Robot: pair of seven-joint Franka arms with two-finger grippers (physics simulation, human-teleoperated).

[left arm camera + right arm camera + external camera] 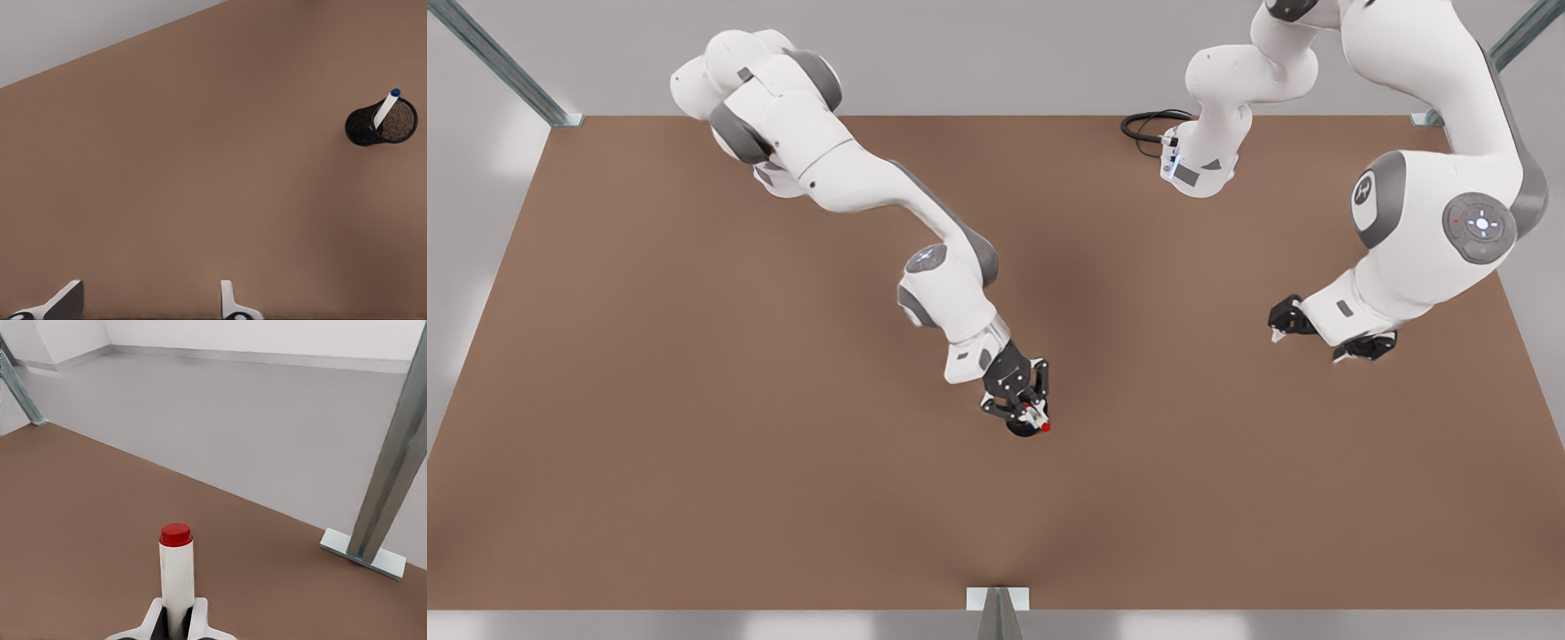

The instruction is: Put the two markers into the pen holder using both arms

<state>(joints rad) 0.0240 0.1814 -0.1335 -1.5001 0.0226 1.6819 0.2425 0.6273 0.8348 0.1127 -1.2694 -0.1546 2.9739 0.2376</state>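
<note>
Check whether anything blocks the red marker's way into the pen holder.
Only the blue marker, standing in the pen holder and leaning on its rim; the rest of the mouth looks free. The right hand holds the red marker right over the holder in the front view. The left hand waits open, well aside.

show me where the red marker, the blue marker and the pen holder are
red marker (177,577), right wrist view, on its white barrel
blue marker (385,109), left wrist view, on its white barrel
pen holder (357,124), left wrist view, on its black rim
</note>
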